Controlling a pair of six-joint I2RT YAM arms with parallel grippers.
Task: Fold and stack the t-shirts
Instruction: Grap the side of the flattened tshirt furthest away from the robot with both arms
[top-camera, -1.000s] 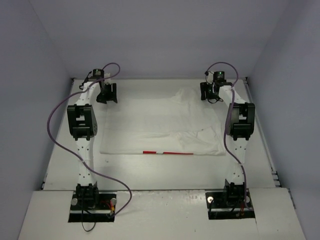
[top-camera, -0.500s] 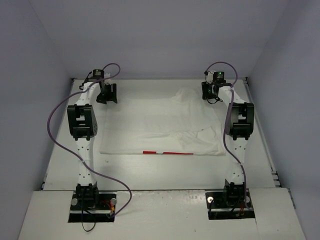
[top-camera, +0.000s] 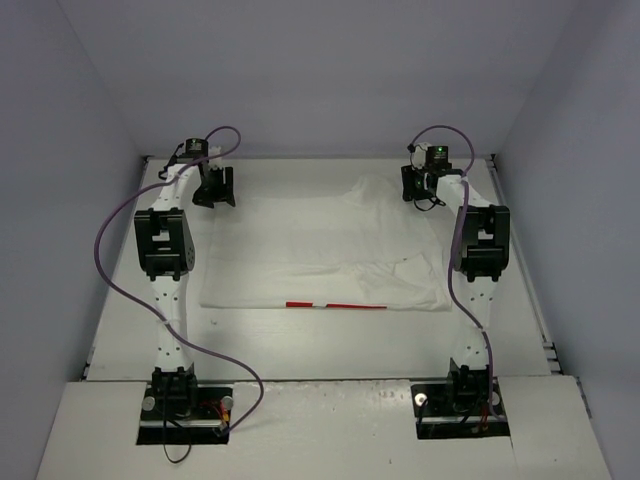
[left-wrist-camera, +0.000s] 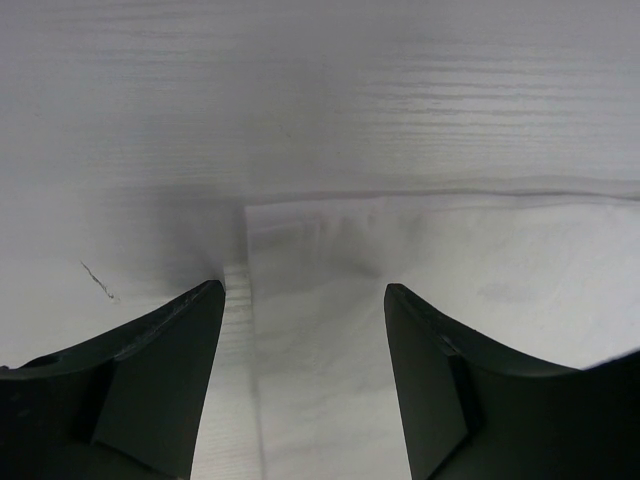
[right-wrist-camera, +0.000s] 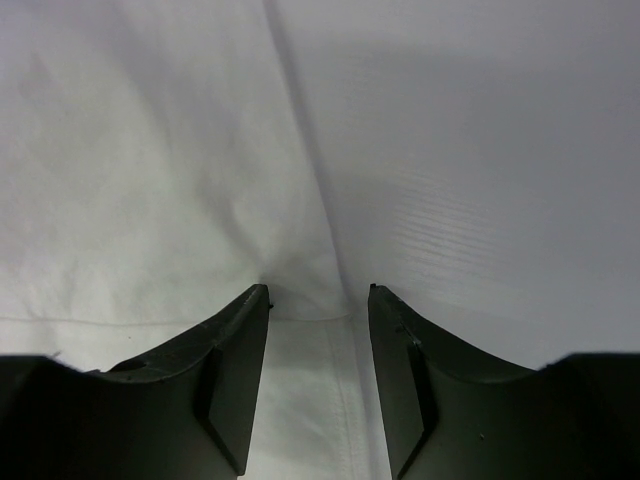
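- Now, your white t-shirt (top-camera: 320, 250) lies spread out flat on the tabletop (top-camera: 330, 345) between the two arms; only a thin red strip of its print (top-camera: 335, 305) shows along the near edge
- Your left pincer (left-wrist-camera: 305, 290) sits low over the shirt's far left corner, jaws wide apart, with the corner of the cloth lying between them and nothing gripped
- Your right pincer (right-wrist-camera: 318, 290) is down at the shirt's far right part, jaws narrower but still parted; a cloth edge runs in between the tips and lies loose there
- Both arms reach to the far side of the tabletop, well apart from each other
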